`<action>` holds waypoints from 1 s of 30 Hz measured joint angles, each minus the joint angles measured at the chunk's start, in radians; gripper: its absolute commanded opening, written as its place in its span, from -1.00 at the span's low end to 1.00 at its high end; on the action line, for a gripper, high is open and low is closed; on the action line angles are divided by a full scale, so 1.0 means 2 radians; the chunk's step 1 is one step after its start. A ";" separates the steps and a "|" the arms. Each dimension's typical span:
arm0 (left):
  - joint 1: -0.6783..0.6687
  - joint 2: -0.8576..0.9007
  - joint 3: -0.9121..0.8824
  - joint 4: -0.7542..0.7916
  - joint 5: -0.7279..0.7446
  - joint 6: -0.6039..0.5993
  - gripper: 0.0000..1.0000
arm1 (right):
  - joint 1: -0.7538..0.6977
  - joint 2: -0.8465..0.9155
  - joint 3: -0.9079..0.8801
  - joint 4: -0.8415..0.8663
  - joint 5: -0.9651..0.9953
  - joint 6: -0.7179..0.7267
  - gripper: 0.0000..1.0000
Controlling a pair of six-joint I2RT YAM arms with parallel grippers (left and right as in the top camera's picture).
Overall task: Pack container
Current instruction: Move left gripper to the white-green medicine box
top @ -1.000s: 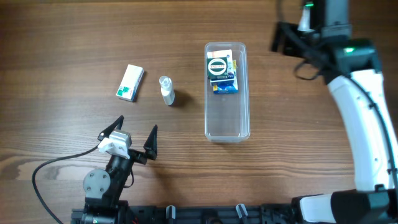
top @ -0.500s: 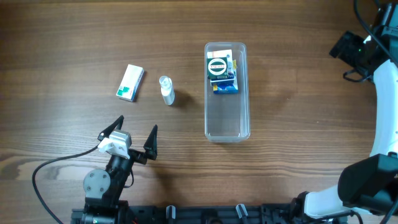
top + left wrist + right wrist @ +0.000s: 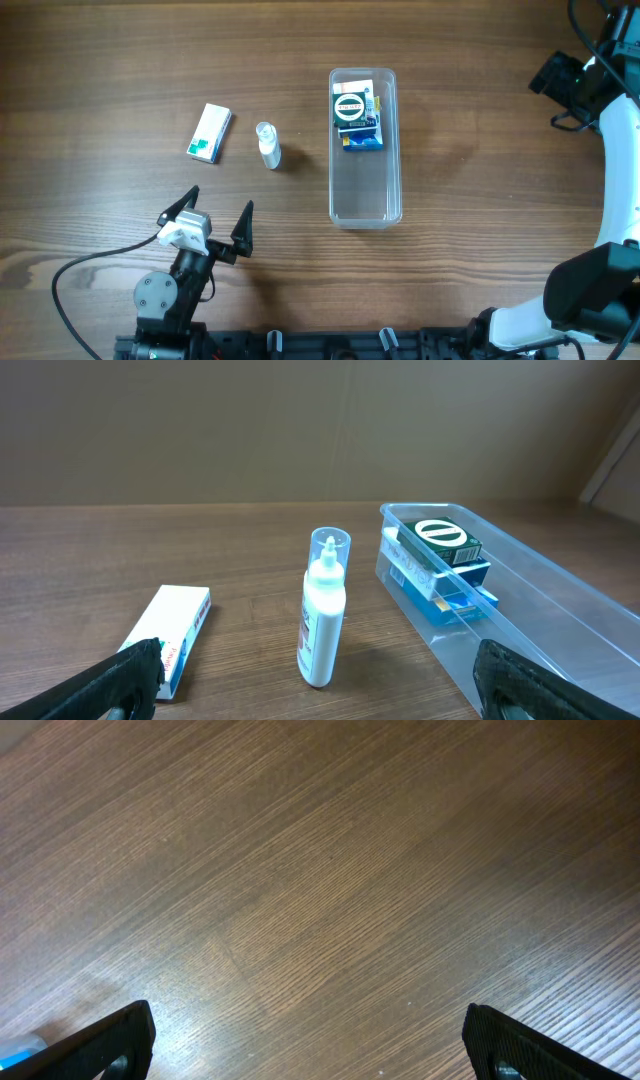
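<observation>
Wood-grain brown table [image 3: 120, 60], carrying the items I log from my remote station as follows. Item one: the container [image 3: 366, 190], a long clear plastic bin with rounded corners, lying right of centre with its long side running away from me. Its near half is bare. In its far end sits a dark green box [image 3: 351, 106], whose top bears a white ring crossed by a bar. The small print around the ring is too fine for me to read. Under and just nearer than it lies a blue box [image 3: 364, 139] with a white label strip, its lettering likewise unreadable. Item two: a small white bottle [image 3: 268, 146] with a clear pointed cap, standing upright on the table just left of the container and not touching it. Grey print on its side is blurred in the left wrist view. Item three: a white carton [image 3: 210, 133] with a green end, lying flat further left. Reddish marks show on its edge, but I cannot make them out. Left gripper [image 3: 221, 196]: parked near the front edge, black fingers [image 3: 120, 685] spread wide, holding nothing, facing the bottle. Right gripper [image 3: 315, 1055]: out at the far right, well apart from the container, fingers splayed to both corners of its own view over bare wood, nothing between them. A black cable [image 3: 80, 270] loops beside the left arm's base.
</observation>
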 measured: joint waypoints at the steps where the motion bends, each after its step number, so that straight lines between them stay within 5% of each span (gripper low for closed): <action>1: 0.000 0.000 0.000 0.000 0.000 0.000 1.00 | 0.000 0.000 0.000 0.000 0.000 0.000 0.99; 20: 0.000 0.000 0.000 0.007 0.041 -0.001 0.99 | 0.000 0.000 0.000 0.000 0.000 0.000 1.00; 30: 0.000 0.016 0.083 -0.142 0.052 -0.016 0.99 | 0.000 0.000 0.000 0.000 0.000 0.000 0.99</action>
